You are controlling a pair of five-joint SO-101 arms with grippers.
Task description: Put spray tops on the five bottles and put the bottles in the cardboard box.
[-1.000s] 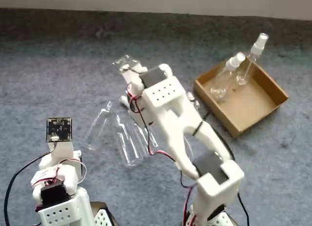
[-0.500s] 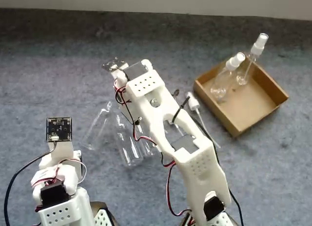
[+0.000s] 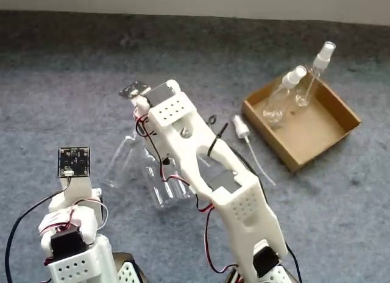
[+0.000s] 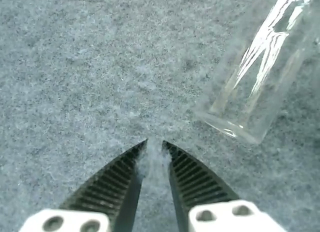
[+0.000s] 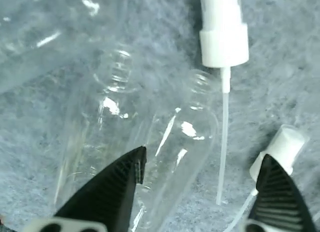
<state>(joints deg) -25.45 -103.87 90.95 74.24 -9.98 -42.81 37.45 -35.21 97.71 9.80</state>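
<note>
Three clear bottles without tops lie on the grey carpet, among them one at the left (image 3: pixel 122 158) and one beside it (image 3: pixel 159 184). My right gripper (image 3: pixel 136 94) hangs open above them. Its wrist view shows the right gripper (image 5: pixel 202 157) with jaws wide apart over two bottles (image 5: pixel 107 122) (image 5: pixel 180 152), with nothing held. One white spray top (image 5: pixel 224 37) lies just past a bottle neck, another spray top (image 5: pixel 280 147) beside one finger. My left gripper (image 4: pixel 155 143) sits low over bare carpet, shut and holding nothing, near a bottle's base (image 4: pixel 260 77). The cardboard box (image 3: pixel 323 139) holds two topped bottles (image 3: pixel 277 103) (image 3: pixel 308 88).
A loose spray top (image 3: pixel 241 127) with its long tube lies between the right arm and the box. The left arm (image 3: pixel 70 234) stands folded at the near left. Open carpet stretches at the far left and in front of the box.
The right arm has swung left and stretched out over the lying bottles, uncovering the spray top near the box. The left arm has kept still.
</note>
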